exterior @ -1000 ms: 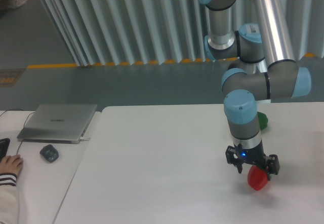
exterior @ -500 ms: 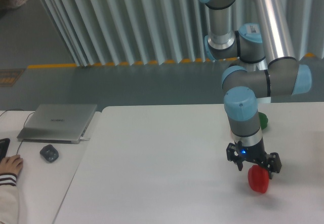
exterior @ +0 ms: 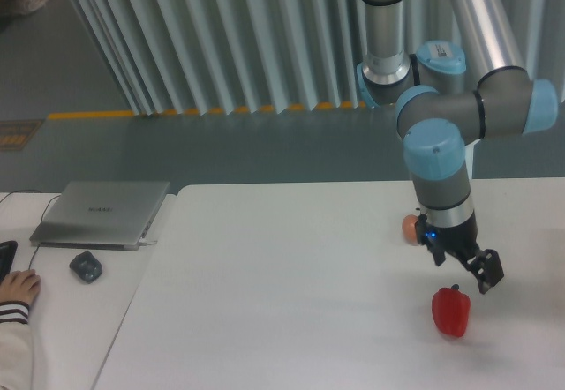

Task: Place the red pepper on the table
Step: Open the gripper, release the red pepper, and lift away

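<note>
The red pepper [exterior: 451, 312] lies on its side on the white surface [exterior: 282, 293], stem pointing to the back, w/ a faint shadow under it. It is free of the robot: nothing touches it.

The end effector [exterior: 463, 265] hangs just above the pepper and slightly to its right, clear of it, w/ a visible gap between the lowest fingertip and the pepper's stem. Its fingers are spread apart, one dark finger [exterior: 486, 272] reaching down-right and the other near the wrist side at upper left; nothing sits between them, so it is released and holds nothing. A small blue light glows on the wrist just above the fingers.

The arm [exterior: 439, 174] rises from the end effector in a grey column w/ a light blue cap, then bends back toward more joints above the pepper.

Above and left of the pepper, just beside the wrist, a small orange ball [exterior: 410, 228] rests on the surface, partly hidden by the arm.

Far left of the pepper, on the adjoining desk, lie a closed grey laptop [exterior: 103, 212] and a dark mouse [exterior: 86, 266]. A person's hand [exterior: 18, 286] w/ a striped cuff shows at the left edge, near the mouse.
</note>
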{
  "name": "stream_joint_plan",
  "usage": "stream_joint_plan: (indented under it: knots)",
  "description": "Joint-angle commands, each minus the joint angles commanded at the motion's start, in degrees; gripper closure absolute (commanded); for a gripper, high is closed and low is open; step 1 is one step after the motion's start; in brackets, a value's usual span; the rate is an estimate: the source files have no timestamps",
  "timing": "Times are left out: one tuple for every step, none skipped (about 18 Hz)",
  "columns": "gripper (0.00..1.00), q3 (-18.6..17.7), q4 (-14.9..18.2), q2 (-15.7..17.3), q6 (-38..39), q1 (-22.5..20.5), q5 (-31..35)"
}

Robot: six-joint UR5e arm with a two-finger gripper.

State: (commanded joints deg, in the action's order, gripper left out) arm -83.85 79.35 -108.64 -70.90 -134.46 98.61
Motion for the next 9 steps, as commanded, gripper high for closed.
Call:
stream_joint_plan:
  knots:
    - [0.00, 0.17, 0.71, 0.53, -1.33, -0.62, -0.09]
    - [0.00, 0.35, 1.07, 0.97, -2.04, -1.15, -0.35]
    - [0.00, 0.35, 1.07, 1.14, -2.40, -1.24, -0.26]
    - [0.00, 0.18, 1.16, 1.15, -2.49, -1.15, 0.00]
    - [0.00, 0.09, 1.16, 1.15, -2.49, -1.15, 0.00]
    - [0.00, 0.35, 1.07, 1.06, -2.49, -1.06, 0.00]
    - [0.00, 0.44, 1.07, 1.06, -2.40, -1.06, -0.09]
    - [0.00, 0.27, 1.07, 1.15, -2.49, -1.15, -0.26]
    - [0.00, 0.26, 1.07, 1.15, -2.40, -1.24, -0.35]
